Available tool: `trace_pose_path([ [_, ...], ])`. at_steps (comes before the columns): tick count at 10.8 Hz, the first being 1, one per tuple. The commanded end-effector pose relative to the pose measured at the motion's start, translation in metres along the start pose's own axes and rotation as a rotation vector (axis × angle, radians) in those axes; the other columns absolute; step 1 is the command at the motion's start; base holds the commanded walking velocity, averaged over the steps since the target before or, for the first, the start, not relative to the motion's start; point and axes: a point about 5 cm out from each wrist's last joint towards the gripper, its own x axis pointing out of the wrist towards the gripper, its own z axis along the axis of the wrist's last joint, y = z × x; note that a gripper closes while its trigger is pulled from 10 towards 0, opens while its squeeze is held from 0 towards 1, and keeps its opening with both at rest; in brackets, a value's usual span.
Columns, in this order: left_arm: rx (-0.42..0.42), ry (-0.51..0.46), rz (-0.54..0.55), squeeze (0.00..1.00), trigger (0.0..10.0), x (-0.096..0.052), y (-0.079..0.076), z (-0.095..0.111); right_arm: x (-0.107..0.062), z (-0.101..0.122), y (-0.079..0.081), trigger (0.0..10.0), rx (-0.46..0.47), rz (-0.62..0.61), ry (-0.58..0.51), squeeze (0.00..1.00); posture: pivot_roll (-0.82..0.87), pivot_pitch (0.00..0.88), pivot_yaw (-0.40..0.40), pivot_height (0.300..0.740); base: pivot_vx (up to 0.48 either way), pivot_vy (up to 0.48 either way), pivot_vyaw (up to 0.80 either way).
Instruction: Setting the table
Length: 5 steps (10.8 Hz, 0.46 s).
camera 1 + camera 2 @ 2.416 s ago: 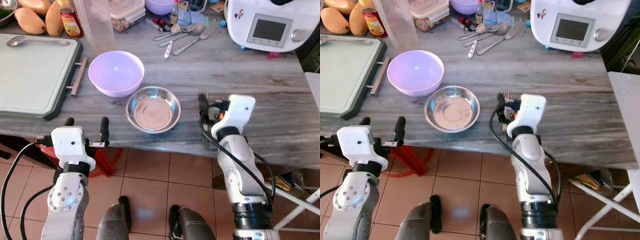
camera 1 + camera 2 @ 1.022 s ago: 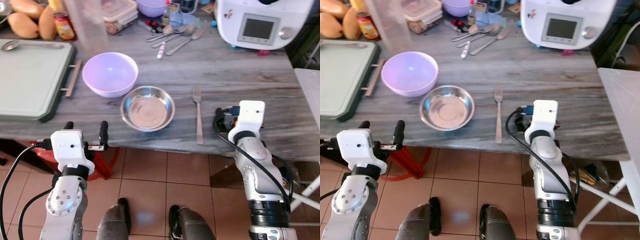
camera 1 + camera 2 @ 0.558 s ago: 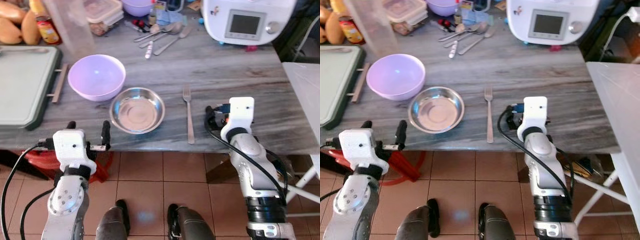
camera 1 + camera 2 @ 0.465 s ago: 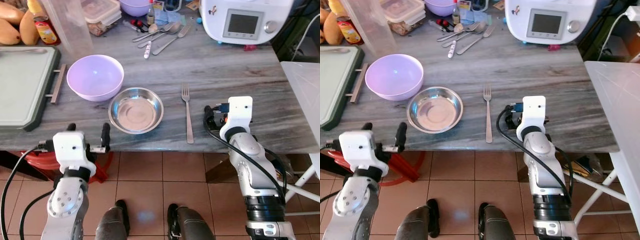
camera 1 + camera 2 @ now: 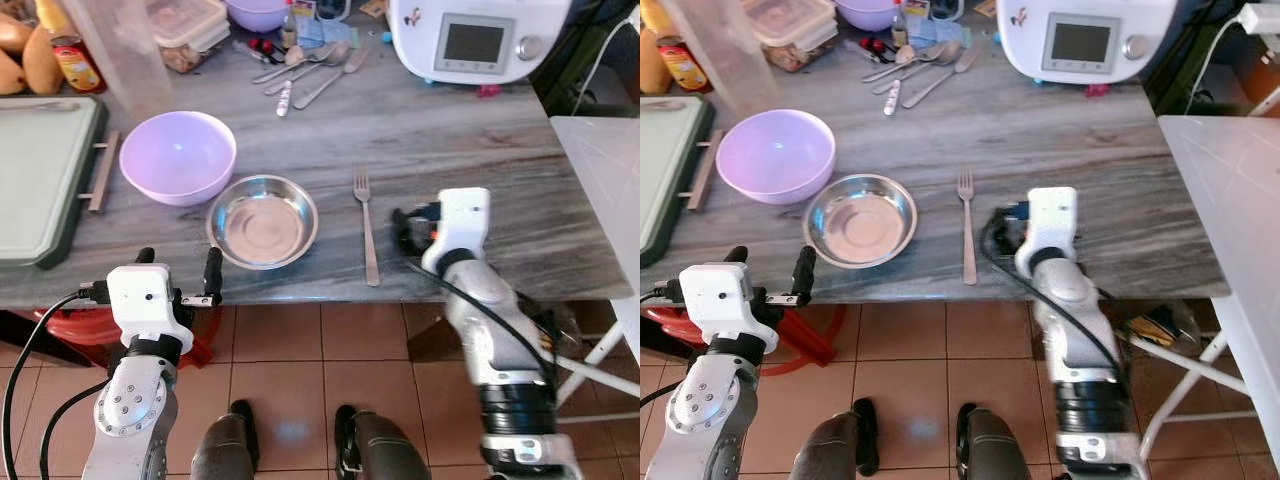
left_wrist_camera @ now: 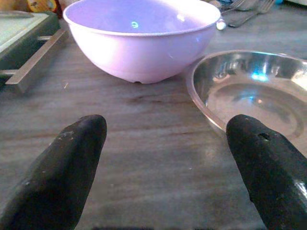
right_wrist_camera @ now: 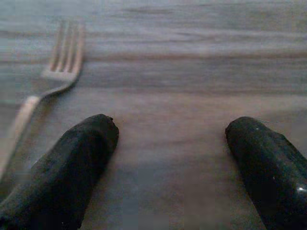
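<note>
Beside the steel bowl [image 5: 262, 220], on its right, the fork [image 5: 366, 224] now lies flat on the table [image 5: 480, 140], tines pointing away from the robot and handle reaching toward the near edge. A couple of seconds ago the right tool [image 7: 165, 158] sat right over that spot with the fork at its fingers; it has since let go and pulled off to the fork's right, where it hovers low over bare wood, spread wide and holding nothing. In the right wrist view the fork lies just beside one finger, apart from it. That reads as the fork's placement being done, so this place setting has its bowl and fork, and the next piece would likely come from the cutlery pile [image 5: 305, 70] well beyond the bowl.

The left tool [image 6: 165, 167] hangs at the near edge in front of the steel bowl, also spread wide and empty, facing the gap between the steel bowl and the purple bowl [image 5: 178, 157], which sits just beyond and left of the steel one.

From the head views the right tool's fingers are mostly hidden behind its white wrist housing. The cutlery pile is too tangled to count pieces. The tray [image 5: 40, 170] left of the purple bowl is cut off by the frame.
</note>
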Motion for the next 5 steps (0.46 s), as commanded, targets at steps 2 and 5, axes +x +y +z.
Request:
trace_pose_path([
  [2,0.000,0.013,-0.008,0.00,10.0,-0.002,0.000,-0.003,0.002,-0.022,0.021,10.0,0.010,0.095,0.110,0.00,0.02,0.276,-0.037,0.740,0.000,0.000,0.00],
  [5,-0.002,0.011,-0.007,0.00,10.0,-0.001,-0.001,-0.002,0.006,-0.023,0.032,10.0,0.004,0.144,0.127,0.00,0.02,0.275,-0.038,0.740,0.000,0.000,0.00],
])
